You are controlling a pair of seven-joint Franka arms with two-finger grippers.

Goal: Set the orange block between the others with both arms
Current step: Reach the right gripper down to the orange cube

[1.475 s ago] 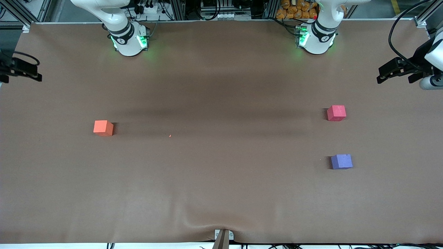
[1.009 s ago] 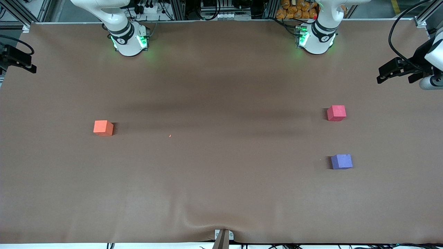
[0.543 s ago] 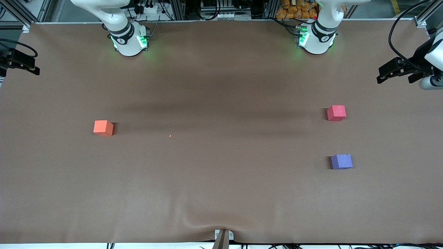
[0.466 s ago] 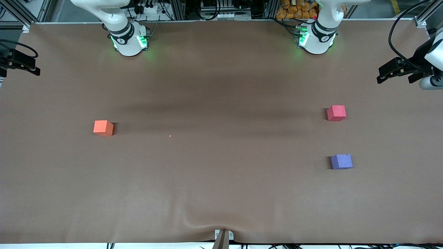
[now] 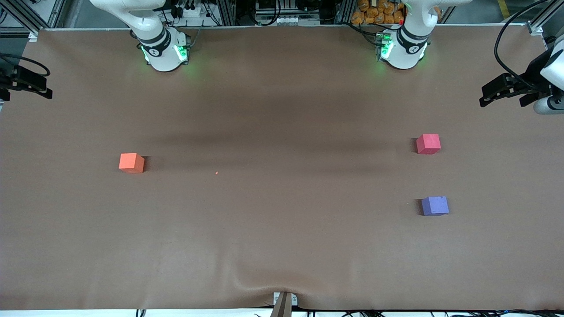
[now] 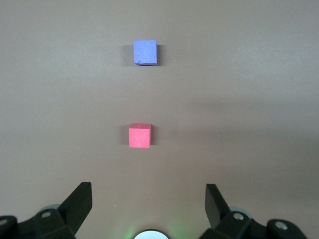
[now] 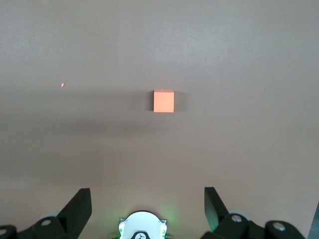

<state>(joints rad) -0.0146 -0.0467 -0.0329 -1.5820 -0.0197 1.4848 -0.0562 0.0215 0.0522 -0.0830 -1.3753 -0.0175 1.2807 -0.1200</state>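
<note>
Not started: orange block [image 5: 131,163] lay untouched, well apart from the others.
Left gripper [image 6: 148,204] and right gripper [image 7: 148,205] hovered wide, empty.

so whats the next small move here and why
Probably bring the right gripper down over the orange block: its fingers are open and empty, and the block sits alone at the right arm's end, away from the red block and purple block.

The front view's edges cut off the right end effector [image 5: 26,83] and left end effector [image 5: 506,92].
</note>
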